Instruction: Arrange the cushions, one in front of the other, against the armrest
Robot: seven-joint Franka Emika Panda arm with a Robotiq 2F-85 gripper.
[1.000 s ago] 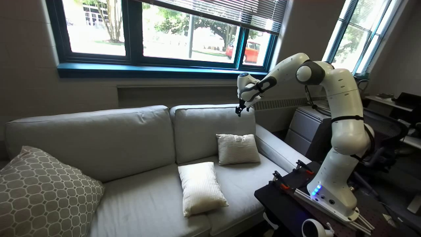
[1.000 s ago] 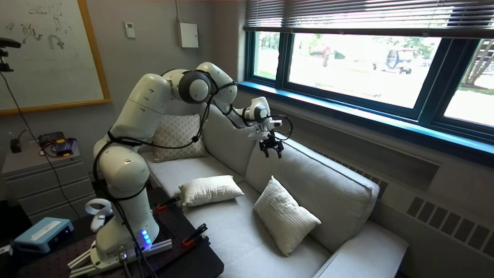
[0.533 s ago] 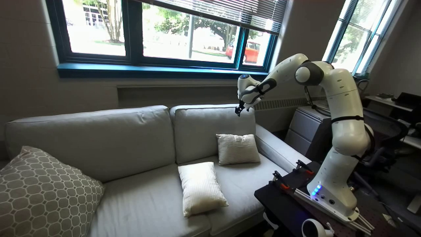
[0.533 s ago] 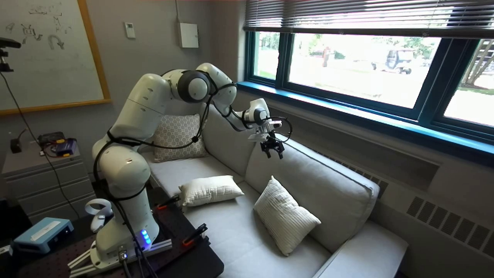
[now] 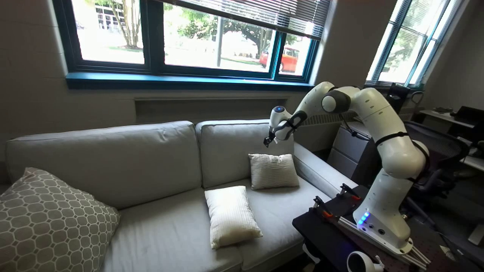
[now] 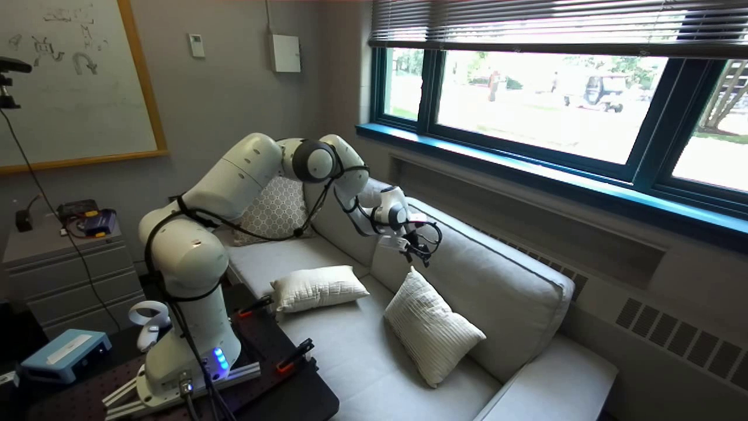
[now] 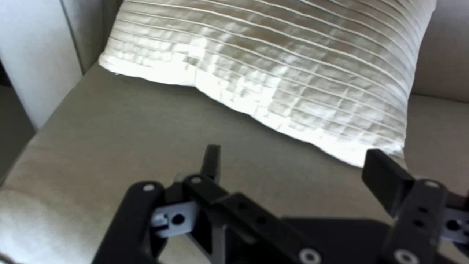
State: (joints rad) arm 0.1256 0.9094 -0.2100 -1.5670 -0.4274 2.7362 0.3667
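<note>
Two cream-white pleated cushions lie on the sofa. The back cushion (image 5: 274, 172) (image 6: 433, 330) leans on the sofa back beside the armrest (image 5: 321, 170) (image 6: 561, 386), with a gap between them in an exterior view. The front cushion (image 5: 231, 217) (image 6: 319, 288) lies flat on the seat, farther from the armrest. My gripper (image 5: 267, 144) (image 6: 417, 260) hangs above the back cushion, near the sofa back. In the wrist view a pleated cushion (image 7: 278, 55) fills the top. My gripper (image 7: 293, 157) is open and empty there, and the right fingertip (image 7: 384, 176) overlaps that cushion's lower corner in the picture.
The sofa back (image 5: 242, 151) (image 6: 485, 280) rises behind the cushions. A larger grey lattice pillow (image 5: 56, 226) (image 6: 272, 204) stands at the sofa's far end. The black robot table (image 5: 321, 226) with clamps (image 6: 295, 355) stands at the sofa's front, near the armrest.
The arm has swung down, bringing my gripper lower towards the back cushion, mostly within the last half second. Both cushions have stayed in place.
</note>
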